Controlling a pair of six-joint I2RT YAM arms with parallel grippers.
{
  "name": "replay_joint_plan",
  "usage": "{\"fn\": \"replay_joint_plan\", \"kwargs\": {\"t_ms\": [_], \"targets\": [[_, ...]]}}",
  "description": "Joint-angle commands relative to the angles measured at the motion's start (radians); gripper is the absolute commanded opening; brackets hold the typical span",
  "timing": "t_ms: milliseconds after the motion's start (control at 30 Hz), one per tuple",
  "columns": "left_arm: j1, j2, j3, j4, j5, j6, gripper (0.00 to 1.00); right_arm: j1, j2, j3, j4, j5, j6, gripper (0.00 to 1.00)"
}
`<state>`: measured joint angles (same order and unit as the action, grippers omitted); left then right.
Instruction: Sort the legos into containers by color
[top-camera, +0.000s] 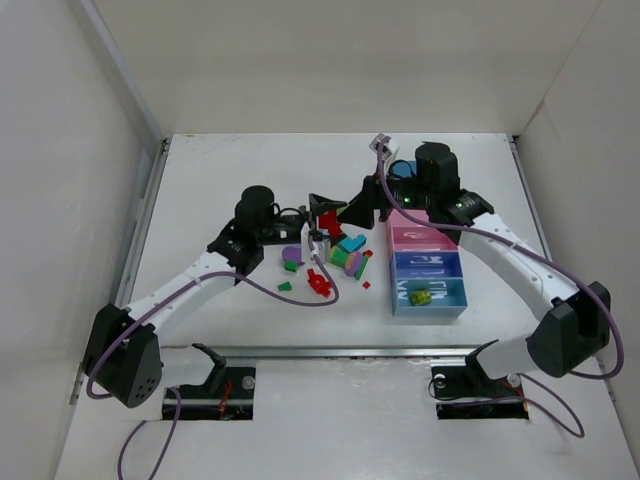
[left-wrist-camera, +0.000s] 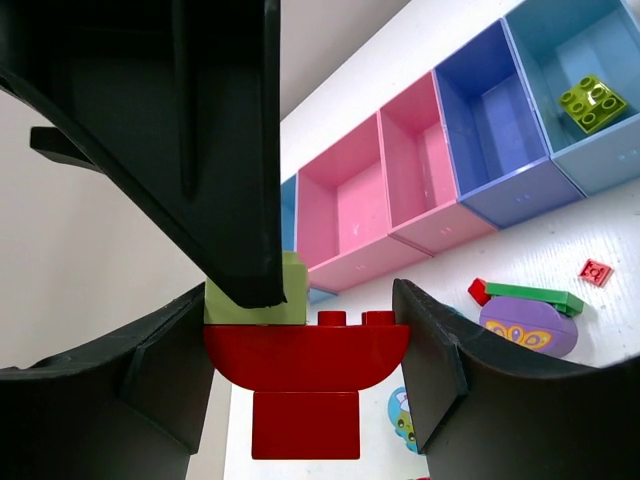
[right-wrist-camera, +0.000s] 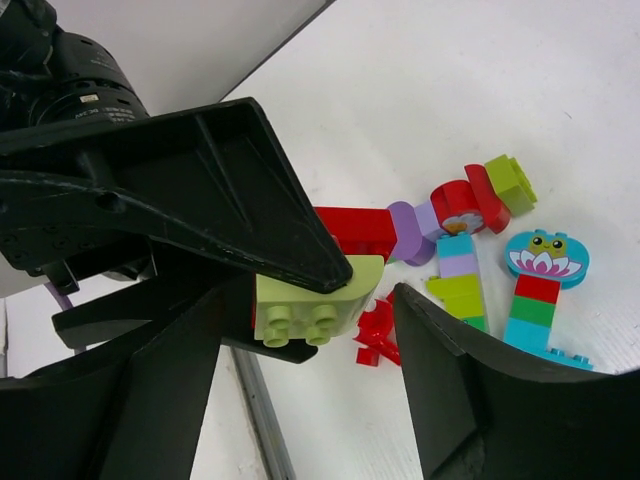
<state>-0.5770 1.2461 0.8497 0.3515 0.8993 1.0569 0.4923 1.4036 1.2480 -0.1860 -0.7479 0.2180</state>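
Observation:
My left gripper (top-camera: 318, 230) (left-wrist-camera: 305, 345) is shut on a red curved brick (left-wrist-camera: 305, 352) that has a red square block under it and a light green brick (left-wrist-camera: 256, 302) on top. It holds this above the table, left of the containers. My right gripper (top-camera: 342, 217) (right-wrist-camera: 320, 335) is open. Its fingers straddle the light green brick (right-wrist-camera: 315, 300), and one finger (left-wrist-camera: 215, 150) lies against that brick. The container strip (top-camera: 400, 262) stands to the right. Its near light blue bin (left-wrist-camera: 612, 30) holds a yellow-green brick (top-camera: 421, 296) (left-wrist-camera: 593, 103).
Loose legos (top-camera: 345, 258) lie below the grippers: red pieces (top-camera: 320, 283), a purple piece (top-camera: 292, 255), a small green one (top-camera: 285, 287). The right wrist view shows stacked columns (right-wrist-camera: 458, 280) and a teal flower piece (right-wrist-camera: 546, 255). White walls enclose the table.

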Motion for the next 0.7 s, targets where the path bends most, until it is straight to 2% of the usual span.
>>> {"fn": "replay_joint_plan", "kwargs": {"t_ms": [0, 133, 233, 267, 333, 367, 400, 533, 667], "targets": [[-0.007, -0.045, 0.011, 0.043, 0.012, -0.009, 0.0, 0.008, 0.005, -0.001, 0.048, -0.007, 0.004, 0.74], [-0.007, -0.045, 0.011, 0.052, 0.012, -0.009, 0.0, 0.008, 0.024, -0.001, 0.048, -0.016, 0.004, 0.67], [-0.007, -0.045, 0.011, 0.052, 0.012, -0.009, 0.0, 0.008, 0.034, 0.02, 0.048, -0.039, 0.004, 0.52], [-0.007, -0.045, 0.011, 0.052, 0.012, -0.009, 0.0, 0.008, 0.034, 0.031, 0.048, -0.039, 0.004, 0.39], [-0.007, -0.045, 0.011, 0.052, 0.012, -0.018, 0.0, 0.008, 0.034, 0.04, 0.057, -0.039, 0.004, 0.23], [-0.007, -0.045, 0.011, 0.052, 0.012, -0.018, 0.0, 0.008, 0.034, 0.041, 0.057, -0.039, 0.015, 0.09], [-0.007, -0.045, 0.011, 0.052, 0.001, -0.029, 0.0, 0.008, 0.034, 0.041, 0.057, -0.025, 0.015, 0.02], [-0.007, -0.045, 0.002, 0.052, -0.052, -0.066, 0.0, -0.026, -0.026, -0.013, 0.057, 0.057, 0.055, 0.0], [-0.007, -0.045, -0.009, 0.043, -0.091, -0.086, 0.0, -0.075, -0.116, -0.136, 0.057, 0.107, 0.078, 0.0]]}}
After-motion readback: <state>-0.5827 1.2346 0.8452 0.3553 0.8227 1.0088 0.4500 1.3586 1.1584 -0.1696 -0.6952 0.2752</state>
